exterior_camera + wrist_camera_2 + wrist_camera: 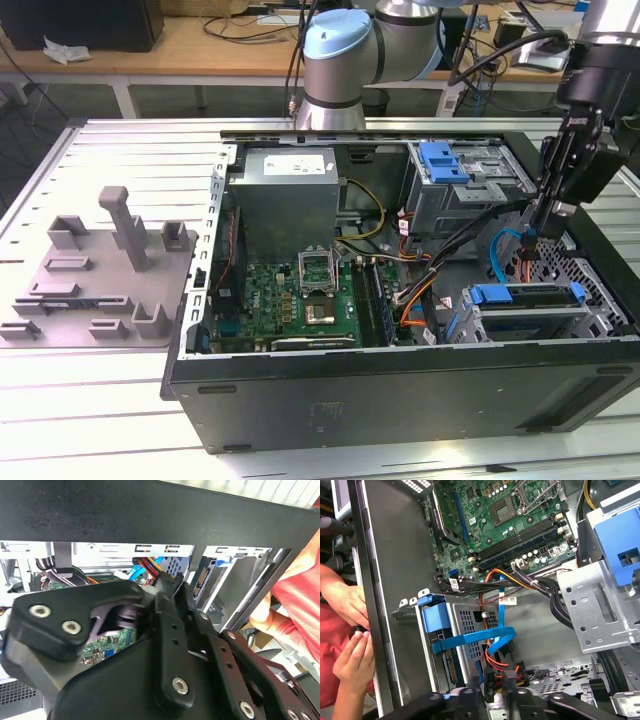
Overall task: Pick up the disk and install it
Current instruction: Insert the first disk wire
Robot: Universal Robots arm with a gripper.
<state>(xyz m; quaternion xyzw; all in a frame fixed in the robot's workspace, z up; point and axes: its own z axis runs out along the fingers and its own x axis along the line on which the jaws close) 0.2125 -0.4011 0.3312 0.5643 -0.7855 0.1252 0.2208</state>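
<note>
Since the disk (528, 318) lies seated at four o'clock in the case (400, 400), with the jaws near it at twelve o'clock, partly open, any seating push should, I judge, go straight and gently, clear of the cables (470, 639).

A pale grey slatted metal counter (110, 150) spans the scene under even light. Beyond its far edge stands a wooden desk (200, 45), strewn with cables (250, 20) and crumpled white paper (65, 50).
</note>
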